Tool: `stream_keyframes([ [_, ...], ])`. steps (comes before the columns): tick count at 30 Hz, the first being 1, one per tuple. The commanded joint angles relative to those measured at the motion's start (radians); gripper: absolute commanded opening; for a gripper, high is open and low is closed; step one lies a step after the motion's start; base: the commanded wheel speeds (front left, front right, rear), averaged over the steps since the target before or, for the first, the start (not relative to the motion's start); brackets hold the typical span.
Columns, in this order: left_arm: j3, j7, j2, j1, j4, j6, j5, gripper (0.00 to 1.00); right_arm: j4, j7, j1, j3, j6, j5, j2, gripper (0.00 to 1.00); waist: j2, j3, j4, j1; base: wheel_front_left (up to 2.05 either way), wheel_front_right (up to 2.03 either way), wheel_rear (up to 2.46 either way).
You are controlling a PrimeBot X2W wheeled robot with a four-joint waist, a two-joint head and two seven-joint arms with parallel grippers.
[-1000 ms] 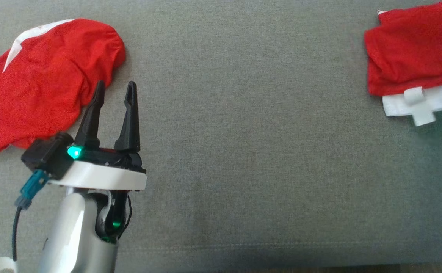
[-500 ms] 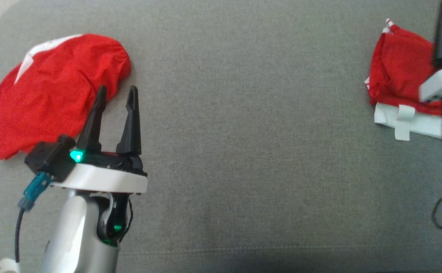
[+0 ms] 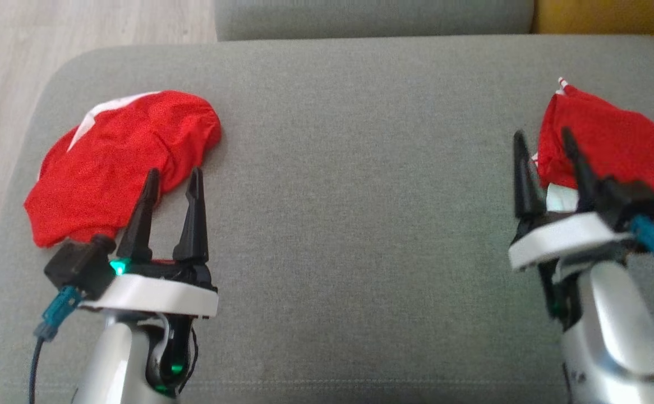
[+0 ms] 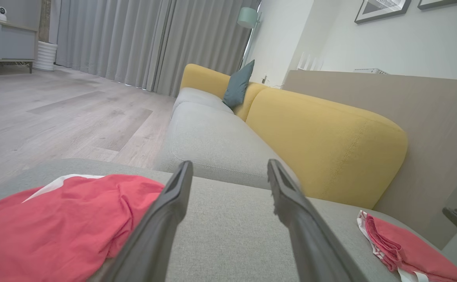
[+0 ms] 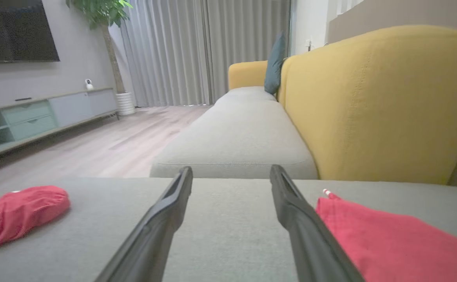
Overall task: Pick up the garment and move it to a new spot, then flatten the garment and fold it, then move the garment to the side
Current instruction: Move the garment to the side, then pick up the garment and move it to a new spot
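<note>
The left claw (image 3: 173, 177) stands spread with nothing between its fingers, hovering low over the grey seat (image 3: 360, 196) with its tips pointing away from the robot. Its left finger overlaps the near edge of a crumpled red garment (image 3: 119, 157) in the head view; the left wrist view shows the left claw (image 4: 229, 164) just beside that crumpled red garment (image 4: 56, 219), which has a white patch at its far side. The right claw (image 3: 543, 134) is also spread and empty. Its right finger lies along the near-left edge of the folded red garment (image 3: 618, 146), which rests at the seat's right end with a white band showing under it; whether they touch I cannot tell. Behind the seat rise a yellow backrest (image 5: 369, 105) and, to the left, a wooden floor (image 3: 80, 33).
</note>
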Motion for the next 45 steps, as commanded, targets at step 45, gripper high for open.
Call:
stream_keyframes([
  [45,-0.03,-0.005,0.013,0.074,-0.064,0.042,0.01,1.0,-0.128,-0.102,0.245,0.114,0.007,0.151,0.009,1.0,0.0,-0.062,0.02,0.0,0.0,0.0,0.0],
])
